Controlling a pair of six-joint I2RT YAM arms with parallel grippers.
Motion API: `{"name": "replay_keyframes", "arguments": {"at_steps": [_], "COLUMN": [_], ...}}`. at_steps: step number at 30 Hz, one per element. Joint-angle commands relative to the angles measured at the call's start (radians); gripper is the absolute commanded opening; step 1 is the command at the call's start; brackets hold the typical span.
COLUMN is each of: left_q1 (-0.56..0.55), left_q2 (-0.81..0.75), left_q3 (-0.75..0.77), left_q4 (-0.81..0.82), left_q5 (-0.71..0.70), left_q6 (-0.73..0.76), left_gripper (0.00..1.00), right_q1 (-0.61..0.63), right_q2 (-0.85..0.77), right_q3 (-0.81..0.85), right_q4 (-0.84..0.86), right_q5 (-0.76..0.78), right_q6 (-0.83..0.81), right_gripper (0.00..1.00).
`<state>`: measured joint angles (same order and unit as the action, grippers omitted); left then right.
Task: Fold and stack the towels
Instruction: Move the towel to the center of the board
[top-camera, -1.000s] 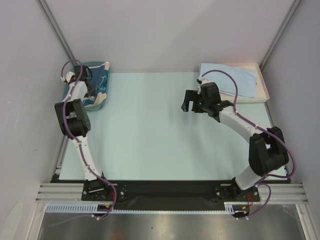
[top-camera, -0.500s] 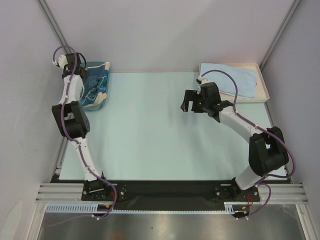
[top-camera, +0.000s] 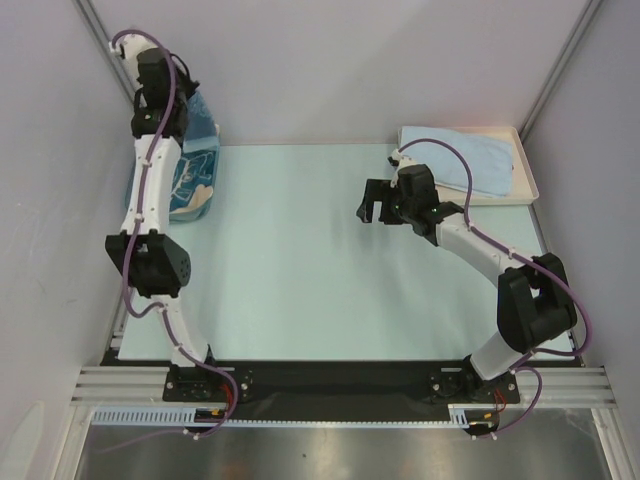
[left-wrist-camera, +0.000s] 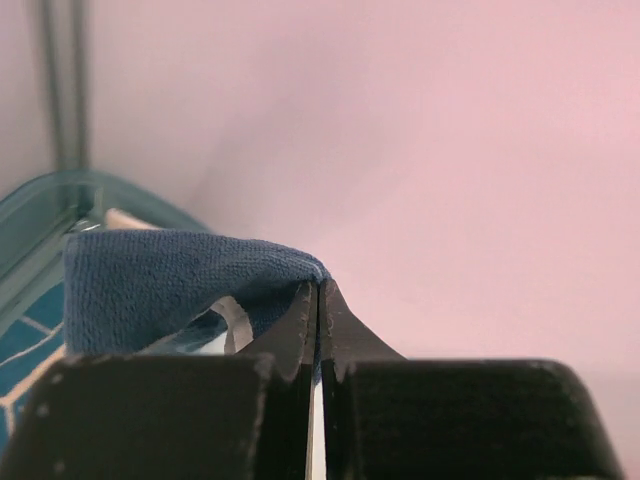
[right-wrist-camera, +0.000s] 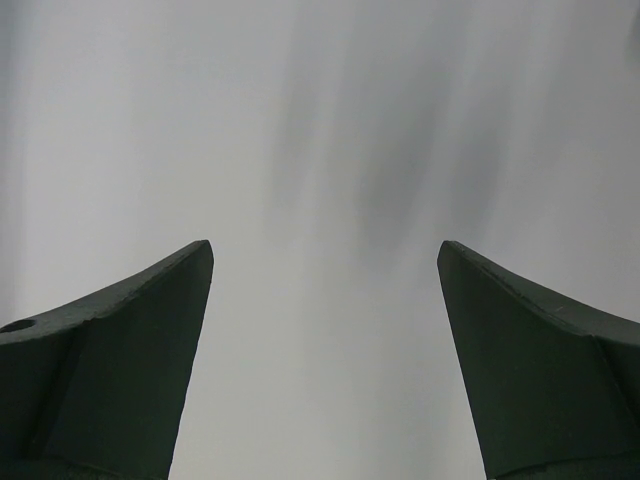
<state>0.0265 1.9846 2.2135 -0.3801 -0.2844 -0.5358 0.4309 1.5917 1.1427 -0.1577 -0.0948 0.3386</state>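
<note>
My left gripper (top-camera: 180, 100) is raised high over the far left corner, shut on a fold of a dark-blue towel (top-camera: 202, 118) that hangs down toward the translucent blue bin (top-camera: 207, 204). In the left wrist view the jaws (left-wrist-camera: 318, 290) pinch the dark-blue towel (left-wrist-camera: 180, 285) at its edge. The towel's patterned lower part still lies in the bin. A light-blue towel (top-camera: 465, 158) lies in the cream tray (top-camera: 527, 180) at the far right. My right gripper (top-camera: 374, 215) hovers over the mat's middle, open and empty (right-wrist-camera: 325, 260).
The pale green mat (top-camera: 300, 280) covers the table between the arms. Grey walls and a slanted metal post (top-camera: 105, 45) stand close behind the left gripper. The bin's rim (left-wrist-camera: 40, 200) shows at lower left of the left wrist view.
My left gripper closed on the dark-blue towel in the bin and rose up and back, pulling the towel out. The right arm barely moved.
</note>
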Motion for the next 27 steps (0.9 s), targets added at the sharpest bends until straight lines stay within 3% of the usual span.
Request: {"name": "replay_keyframes", "arguments": {"at_steps": [1, 9, 20, 27], "left_q1": [-0.083, -0.313, -0.765, -0.807], "left_q2": [-0.139, -0.305, -0.613, -0.765], "left_q3": [0.017, -0.066, -0.592, -0.935], "left_q4": [0.076, 0.099, 0.248, 0.253], "left_q5": [-0.047, -0.087, -0.180, -0.116], "left_q6": [0.111, 0.180, 0.174, -0.027], "left_gripper": [0.00, 0.00, 0.00, 0.00], "right_q1": [0.008, 0.009, 0.011, 0.055], "right_q2": [-0.019, -0.047, -0.228, -0.394], "right_q3": [-0.008, -0.023, -0.132, -0.228], "right_q4": [0.043, 0.055, 0.090, 0.106], "right_q5": [0.017, 0.064, 0.249, 0.329], "right_q6": [-0.018, -0.021, 0.055, 0.088], "right_gripper": [0.99, 0.99, 0.99, 1.00]}}
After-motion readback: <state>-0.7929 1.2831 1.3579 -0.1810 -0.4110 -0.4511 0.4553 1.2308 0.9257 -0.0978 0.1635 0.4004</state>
